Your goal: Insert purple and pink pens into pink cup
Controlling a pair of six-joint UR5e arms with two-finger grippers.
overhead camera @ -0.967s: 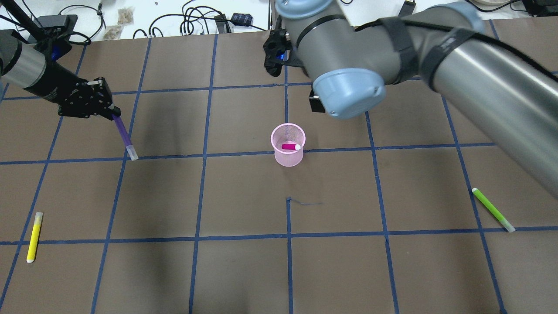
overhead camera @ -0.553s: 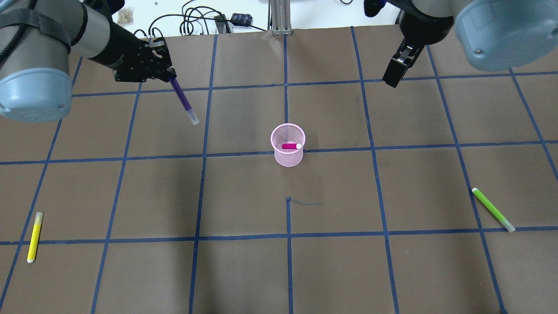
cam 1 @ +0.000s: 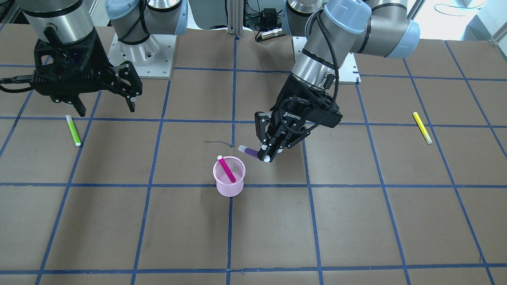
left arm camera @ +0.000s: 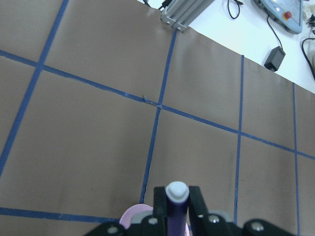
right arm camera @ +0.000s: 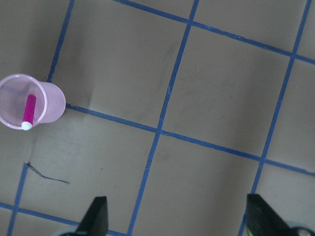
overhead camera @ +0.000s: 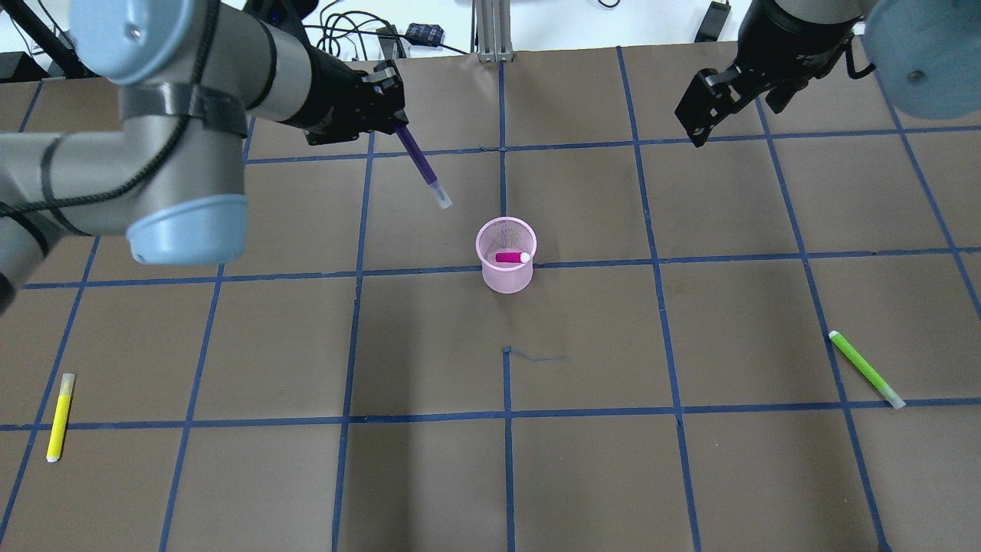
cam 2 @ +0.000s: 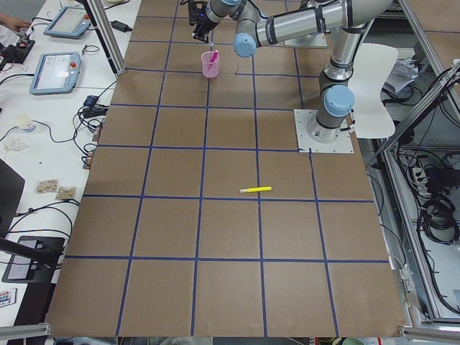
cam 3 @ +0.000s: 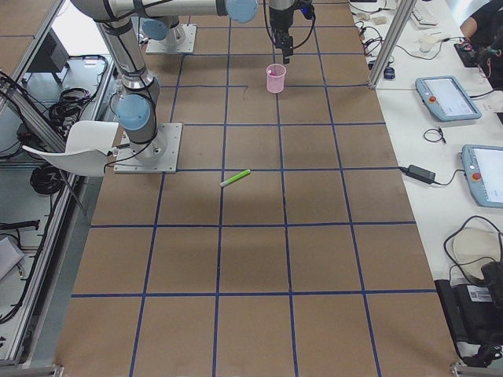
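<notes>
The pink mesh cup (overhead camera: 506,282) stands upright mid-table, and also shows in the front view (cam 1: 229,187) and the right wrist view (right arm camera: 55,101). A pink pen (overhead camera: 511,257) leans inside it (cam 1: 227,169). My left gripper (overhead camera: 400,130) is shut on the purple pen (overhead camera: 420,165) (cam 1: 250,151), held tilted with its pale tip pointing down toward the cup. The pen hangs above the table, left of and behind the cup. In the left wrist view the pen (left arm camera: 176,204) sits between the fingers. My right gripper (overhead camera: 699,123) is open and empty at the far right (cam 1: 105,107).
A yellow pen (overhead camera: 60,416) lies near the front left. A green pen (overhead camera: 866,368) lies at the right. Cables (overhead camera: 345,38) lie beyond the table's far edge. Blue tape lines grid the brown table top.
My left arm has carried the purple pen rightward, from the far left to close by the cup. My right arm has pulled back from over the cup to the far right.
</notes>
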